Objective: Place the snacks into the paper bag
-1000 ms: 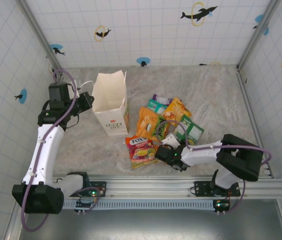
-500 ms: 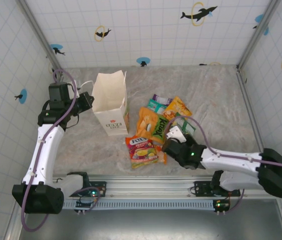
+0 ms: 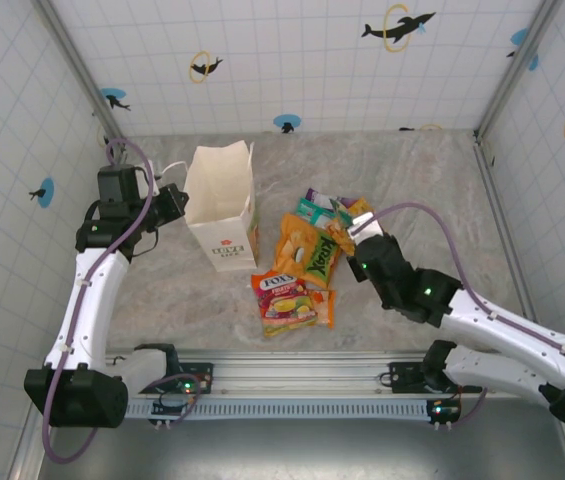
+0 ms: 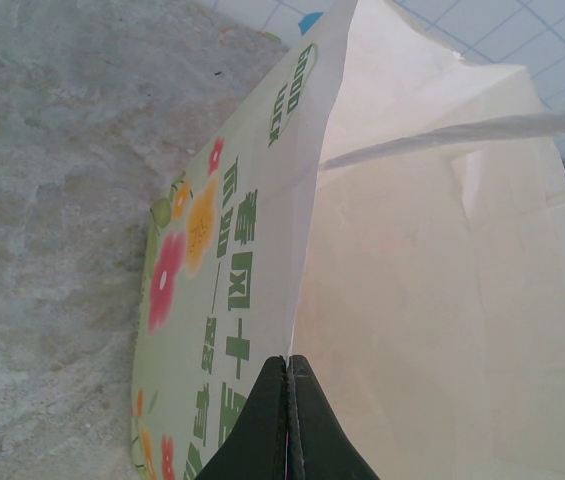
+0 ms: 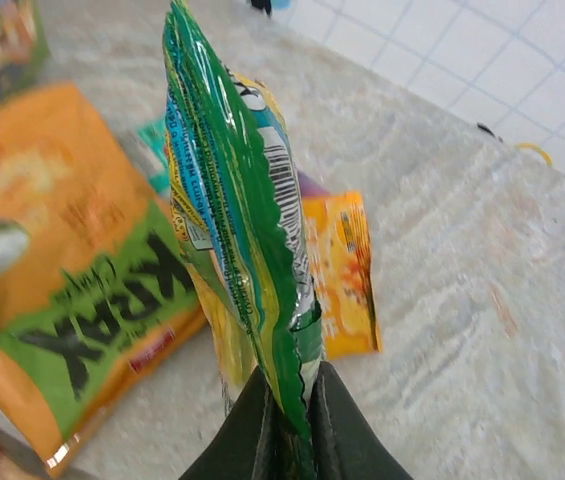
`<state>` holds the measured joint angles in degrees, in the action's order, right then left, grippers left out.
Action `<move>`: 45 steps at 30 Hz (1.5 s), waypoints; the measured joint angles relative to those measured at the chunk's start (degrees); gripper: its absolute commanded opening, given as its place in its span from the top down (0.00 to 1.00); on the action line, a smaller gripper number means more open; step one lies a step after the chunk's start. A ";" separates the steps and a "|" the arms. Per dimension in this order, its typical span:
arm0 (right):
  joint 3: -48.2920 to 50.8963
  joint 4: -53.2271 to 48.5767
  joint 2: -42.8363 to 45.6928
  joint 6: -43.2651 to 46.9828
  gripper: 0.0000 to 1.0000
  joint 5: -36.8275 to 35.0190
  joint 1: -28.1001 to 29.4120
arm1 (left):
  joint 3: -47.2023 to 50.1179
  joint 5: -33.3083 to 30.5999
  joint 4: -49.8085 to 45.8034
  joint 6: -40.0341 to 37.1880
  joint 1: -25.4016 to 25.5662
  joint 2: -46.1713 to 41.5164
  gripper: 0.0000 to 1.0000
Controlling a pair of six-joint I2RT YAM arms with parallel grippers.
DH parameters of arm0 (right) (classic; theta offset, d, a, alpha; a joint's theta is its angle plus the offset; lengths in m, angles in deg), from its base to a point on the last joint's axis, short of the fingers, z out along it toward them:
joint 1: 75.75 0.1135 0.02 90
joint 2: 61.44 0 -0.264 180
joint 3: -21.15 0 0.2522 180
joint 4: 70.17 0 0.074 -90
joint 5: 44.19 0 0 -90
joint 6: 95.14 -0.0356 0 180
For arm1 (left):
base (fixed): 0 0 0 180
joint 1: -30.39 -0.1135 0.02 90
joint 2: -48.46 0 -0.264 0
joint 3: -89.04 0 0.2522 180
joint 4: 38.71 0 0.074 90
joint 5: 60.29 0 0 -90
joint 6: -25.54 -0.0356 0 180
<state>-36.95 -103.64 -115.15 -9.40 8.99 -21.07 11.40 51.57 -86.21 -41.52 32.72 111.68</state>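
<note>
From above, the paper bag point(image 3: 220, 205) stands upright. The left gripper point(image 3: 175, 203) is at its left edge, the snacks point(image 3: 307, 262) lie heaped to its right, and the right gripper point(image 3: 354, 235) is beyond them.

Left wrist: jaws pinched tight on the bag's rim.

Right wrist: jaws clenched on a green packet point(image 5: 232, 200), held edge-on above the other packets

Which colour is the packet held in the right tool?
Mainly green packet; the right wrist view shows it best.
</note>
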 measured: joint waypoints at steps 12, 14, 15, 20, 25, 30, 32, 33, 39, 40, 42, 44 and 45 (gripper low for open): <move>-13.53 15.78 -7.23 3.67 1.00 11.02 -5.75 | 0.00 0.22 0.04 0.00 0.31 0.00 1.00; -16.59 18.67 -9.92 4.07 1.00 12.04 -5.95 | 0.00 0.26 0.09 0.02 0.31 0.02 1.00; -18.12 20.48 -11.30 4.09 1.00 12.66 -5.99 | 0.00 0.33 0.13 0.02 0.31 0.04 1.00; -26.05 27.43 -17.75 2.91 1.00 16.00 -5.99 | 0.00 0.63 0.81 0.02 0.31 0.22 1.00; -35.41 32.41 -24.52 0.72 1.00 20.04 -4.81 | 0.00 0.63 1.09 0.02 0.31 0.22 1.00; -39.89 36.24 -28.61 -1.77 1.00 22.47 -1.33 | 0.00 0.63 1.09 0.00 0.31 0.42 1.00; -40.30 37.18 -29.57 -3.21 1.00 23.43 -0.24 | 0.00 0.61 1.16 0.02 0.31 0.59 1.00; -40.33 37.62 -30.10 -4.57 1.00 24.02 0.31 | 0.00 0.61 1.20 0.02 0.31 0.68 1.00; -40.30 37.77 -33.33 -11.78 1.00 26.14 1.84 | 0.00 0.61 1.31 0.02 0.31 0.96 1.00; -40.26 37.62 -33.75 -12.74 1.00 26.12 1.92 | 0.00 0.61 1.33 0.02 0.31 0.96 1.00; -39.98 37.27 -34.47 -14.84 1.00 25.88 2.10 | 0.00 0.61 1.33 0.02 0.31 0.96 0.99; -39.98 36.44 -35.04 -16.44 1.00 25.20 2.29 | 0.00 0.61 1.36 0.02 0.31 0.96 0.97; -39.95 36.09 -35.36 -17.09 1.00 24.70 2.40 | 0.00 0.61 1.40 0.02 0.31 0.96 0.95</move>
<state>-76.91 -67.55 -150.52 -26.49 33.69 -18.67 11.40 52.19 -84.81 -41.50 33.02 112.64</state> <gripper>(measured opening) 0.119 0.049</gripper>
